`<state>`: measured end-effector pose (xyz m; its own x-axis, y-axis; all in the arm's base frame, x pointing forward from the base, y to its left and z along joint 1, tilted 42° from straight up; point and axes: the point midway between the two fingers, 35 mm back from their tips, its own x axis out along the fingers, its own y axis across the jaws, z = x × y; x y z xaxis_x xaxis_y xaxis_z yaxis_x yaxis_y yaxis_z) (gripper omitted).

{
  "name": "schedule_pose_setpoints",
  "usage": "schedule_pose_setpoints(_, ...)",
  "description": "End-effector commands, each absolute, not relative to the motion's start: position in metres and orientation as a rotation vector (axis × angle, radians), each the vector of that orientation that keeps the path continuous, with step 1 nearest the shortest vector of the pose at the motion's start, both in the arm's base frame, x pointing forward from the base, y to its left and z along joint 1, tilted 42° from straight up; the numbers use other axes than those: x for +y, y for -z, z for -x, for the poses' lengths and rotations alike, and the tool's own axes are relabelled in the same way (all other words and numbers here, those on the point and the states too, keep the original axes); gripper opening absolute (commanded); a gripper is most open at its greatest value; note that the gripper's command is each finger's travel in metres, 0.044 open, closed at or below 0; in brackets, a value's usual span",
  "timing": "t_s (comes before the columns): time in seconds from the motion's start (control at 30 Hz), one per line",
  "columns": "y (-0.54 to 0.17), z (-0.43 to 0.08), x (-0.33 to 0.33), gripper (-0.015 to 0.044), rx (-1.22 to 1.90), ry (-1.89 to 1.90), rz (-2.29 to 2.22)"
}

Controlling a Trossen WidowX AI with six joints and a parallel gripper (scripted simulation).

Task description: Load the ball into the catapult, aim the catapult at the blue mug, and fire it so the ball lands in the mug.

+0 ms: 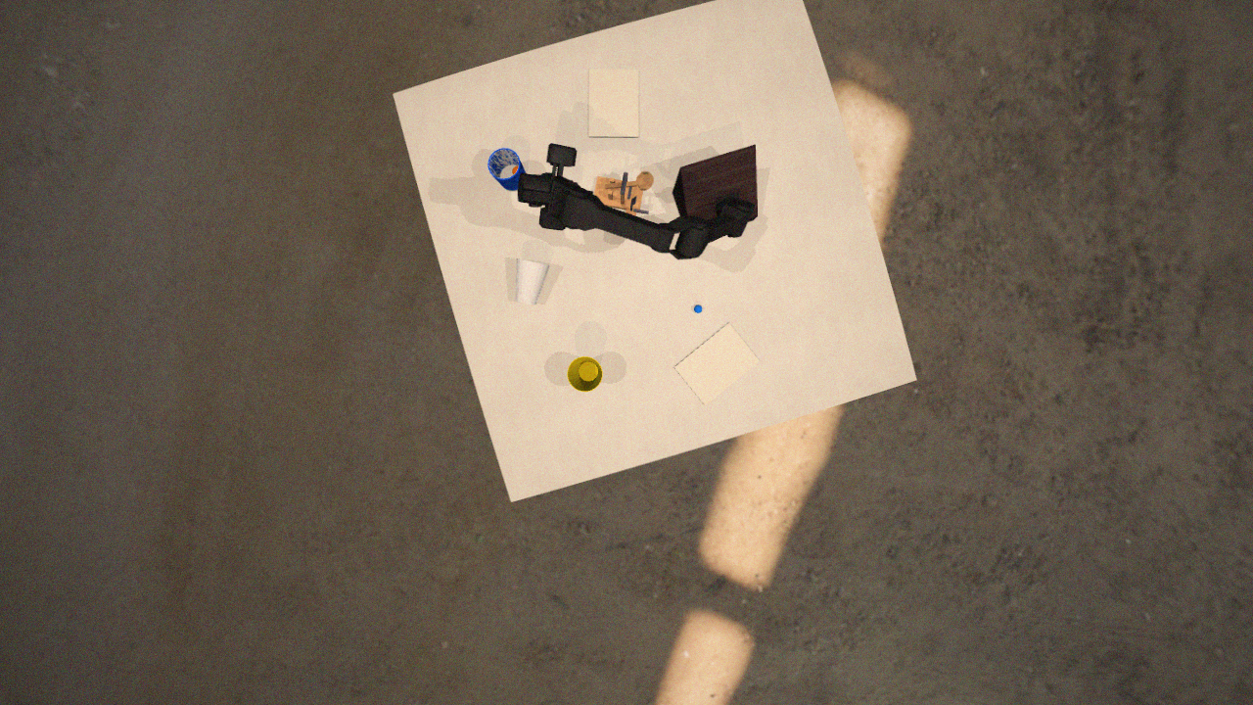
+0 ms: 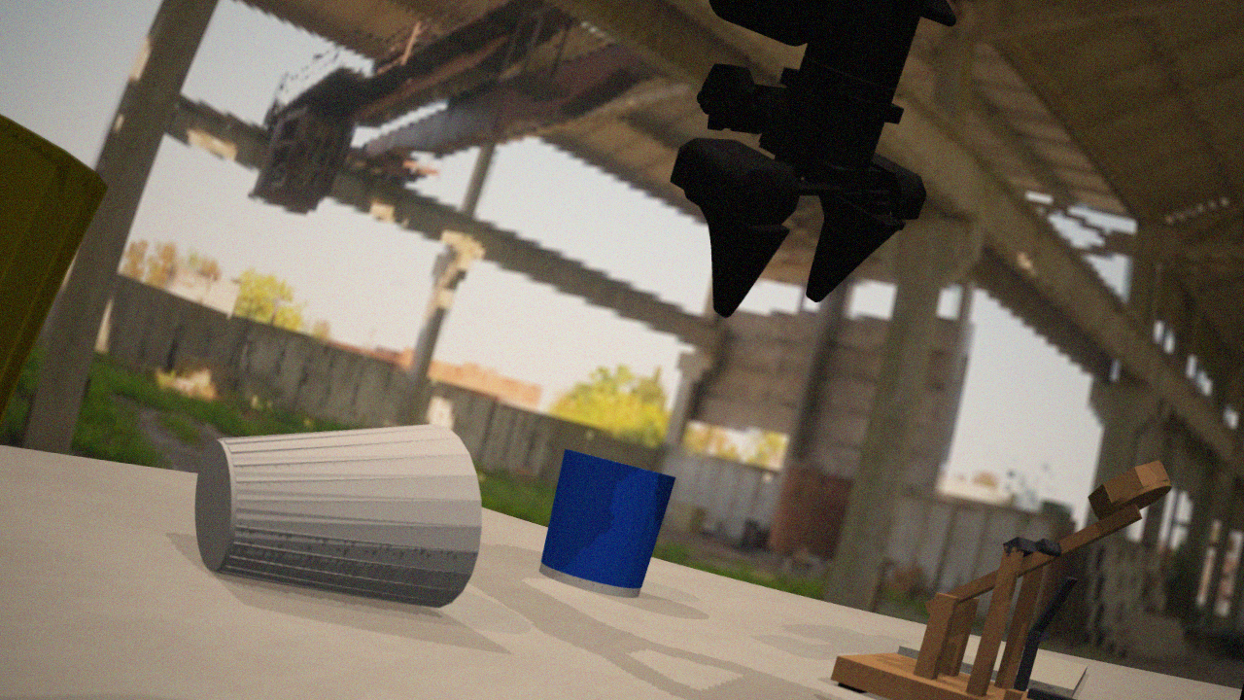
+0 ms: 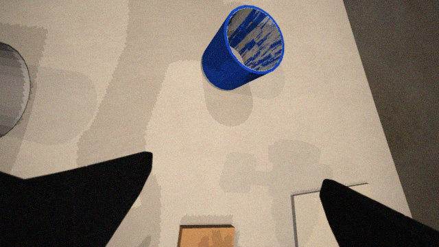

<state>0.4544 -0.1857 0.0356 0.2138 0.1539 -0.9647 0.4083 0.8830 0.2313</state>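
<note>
The blue mug (image 1: 508,183) (image 2: 605,522) (image 3: 221,68) stands upright near the table's left edge. An orange ball (image 1: 515,169) shows inside it in the top view; the near wall hides it in the wrist view. The wooden catapult (image 1: 605,189) (image 2: 887,670) (image 3: 207,237) stands to the mug's right in the top view. Its throwing arm slopes up to an empty-looking cup (image 1: 644,180) (image 2: 1130,489). My gripper (image 1: 555,185) (image 2: 770,306) (image 3: 235,173) is open and empty, high above the table between the mug and the catapult, touching neither.
A white cup (image 1: 530,282) (image 2: 339,513) (image 3: 10,92) lies on its side. A yellow cup (image 1: 584,374) (image 2: 39,252), a small blue ball (image 1: 697,308), a dark block (image 1: 718,179) and two pale flat panels (image 1: 613,103) (image 1: 717,362) are also on the table.
</note>
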Motion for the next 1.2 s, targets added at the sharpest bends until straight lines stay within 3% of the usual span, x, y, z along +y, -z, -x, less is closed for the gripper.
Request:
schedule_pose_setpoints(0.0, -0.036, -0.463, -0.202, 0.044, 1.312, 0.253, -0.592)
schedule_pose_setpoints(0.4, -0.03, -0.486, -0.252, 0.044, 1.157, 0.45, -0.934)
schedule_pose_setpoints(0.7, 0.001, -0.481, -0.302, 0.044, 1.042, 0.238, -0.989)
schedule_pose_setpoints(1.17, 0.002, -0.481, -0.303, 0.044, 1.038, 0.233, -0.99)
